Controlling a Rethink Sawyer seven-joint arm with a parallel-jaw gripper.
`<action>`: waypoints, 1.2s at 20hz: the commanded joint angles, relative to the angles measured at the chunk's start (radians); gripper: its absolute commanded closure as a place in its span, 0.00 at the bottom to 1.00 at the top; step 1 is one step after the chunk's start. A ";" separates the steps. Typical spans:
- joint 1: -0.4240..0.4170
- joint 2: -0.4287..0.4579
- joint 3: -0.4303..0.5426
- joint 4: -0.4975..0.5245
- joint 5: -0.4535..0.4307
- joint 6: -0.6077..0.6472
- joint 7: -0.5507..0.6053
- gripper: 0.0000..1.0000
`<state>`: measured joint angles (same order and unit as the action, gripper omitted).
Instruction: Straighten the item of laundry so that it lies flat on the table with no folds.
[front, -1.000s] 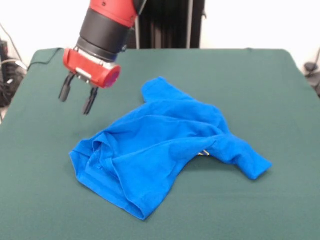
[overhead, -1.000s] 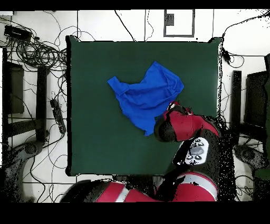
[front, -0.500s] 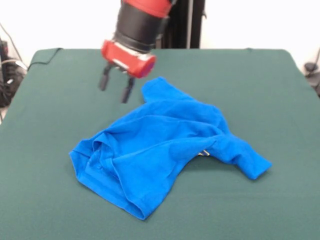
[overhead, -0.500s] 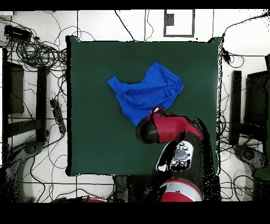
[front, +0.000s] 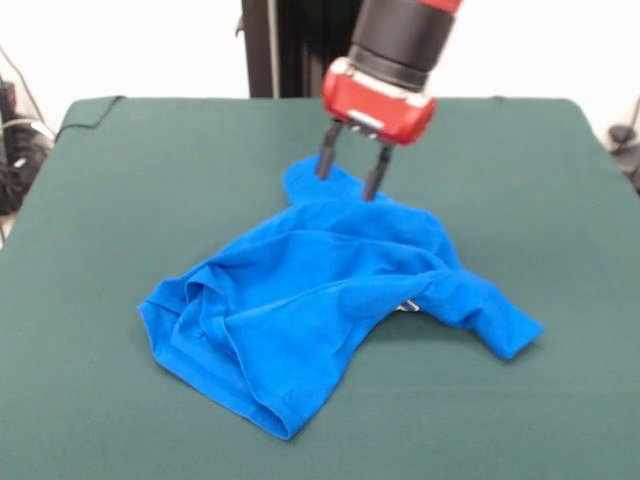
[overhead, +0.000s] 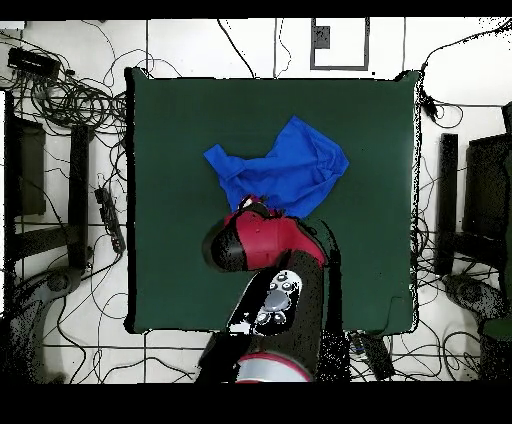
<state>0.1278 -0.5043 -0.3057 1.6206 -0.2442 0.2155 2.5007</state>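
The shirt (front: 330, 300) looks soft, light and limp, lying crumpled on the table (front: 120, 180). The gripper (front: 350, 178), fingers apart, hovers over its far sleeve, a good place to pinch.

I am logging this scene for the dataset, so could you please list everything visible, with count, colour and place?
T-shirt: one, royal blue, crumpled with folds near the table's middle.
Table: one, dark green cloth top, under the shirt.
Cables: many, black, on the floor beside the table in the overhead view.
Arm: one, red and black, reaching over the table from the robot's side.
Gripper: one, red body with black fingers, open, at the shirt's far edge in the front view.
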 joint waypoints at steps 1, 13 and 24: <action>0.064 0.015 0.048 0.161 0.130 0.149 0.231 0.00; 0.156 0.072 -0.041 0.192 0.225 0.163 0.232 0.00; 0.248 0.268 -0.167 0.156 0.316 -0.035 0.311 0.00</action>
<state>0.3279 -0.4010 -0.4734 1.7244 -0.0320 0.2665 2.5009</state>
